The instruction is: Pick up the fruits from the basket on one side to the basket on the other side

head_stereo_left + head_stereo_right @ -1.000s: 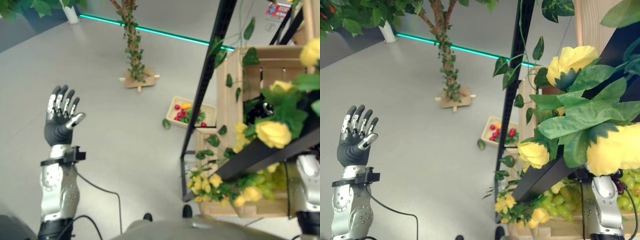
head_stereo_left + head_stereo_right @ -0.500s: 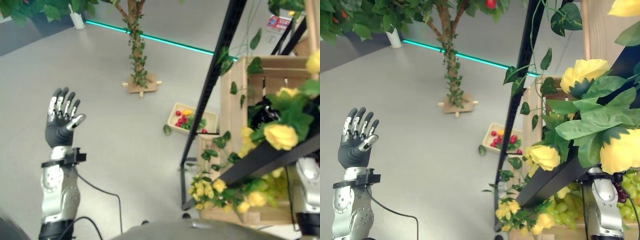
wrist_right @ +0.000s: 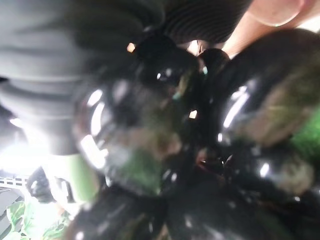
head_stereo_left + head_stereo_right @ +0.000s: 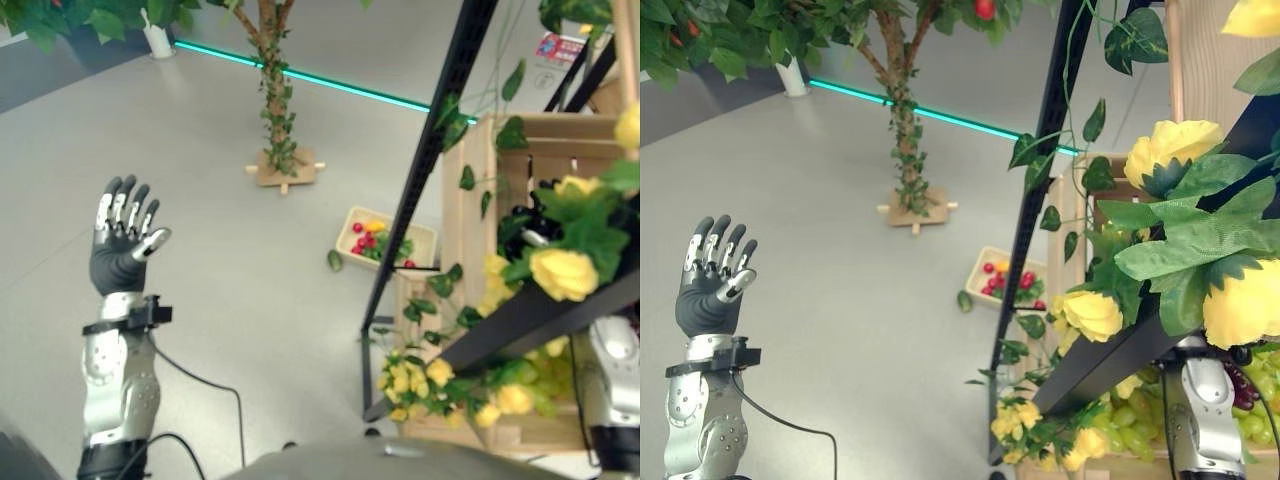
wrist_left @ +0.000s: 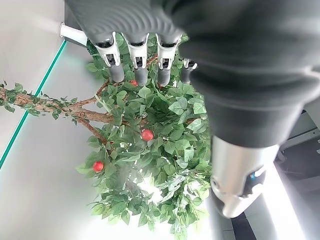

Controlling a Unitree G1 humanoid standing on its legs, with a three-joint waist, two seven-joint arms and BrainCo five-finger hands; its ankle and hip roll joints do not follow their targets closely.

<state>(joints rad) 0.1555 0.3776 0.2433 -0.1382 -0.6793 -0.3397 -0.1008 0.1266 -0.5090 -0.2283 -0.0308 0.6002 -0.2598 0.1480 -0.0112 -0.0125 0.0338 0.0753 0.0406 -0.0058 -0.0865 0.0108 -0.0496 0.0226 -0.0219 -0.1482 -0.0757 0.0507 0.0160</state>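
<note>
I hold the left hand [image 4: 122, 245] raised, fingers [image 4: 125, 205] straight and released, grasping nothing; the basket of fruit [image 4: 386, 238] sits on the floor well beyond and to the right of those fingertips. I count one basket in view, holding several red fruits, one yellow-orange piece and some green. The right forearm [image 4: 1200, 420] reaches up behind the yellow roses [image 4: 1095, 314] and the black frame post [image 4: 425, 160], so I cannot tell whether its fingers are clenched or released. The right wrist view shows dark glossy grapes [image 3: 165, 150] pressed right against the hand; green grapes [image 4: 1130, 420] lie just beside that arm in the wooden crate [image 4: 520, 180].

Risks, as I judge them: the right fingers may snag leaves or pull the grape cluster apart, because foliage blocks my sight. The post stands close to the arm, so a sideways swing could strike it.
</note>
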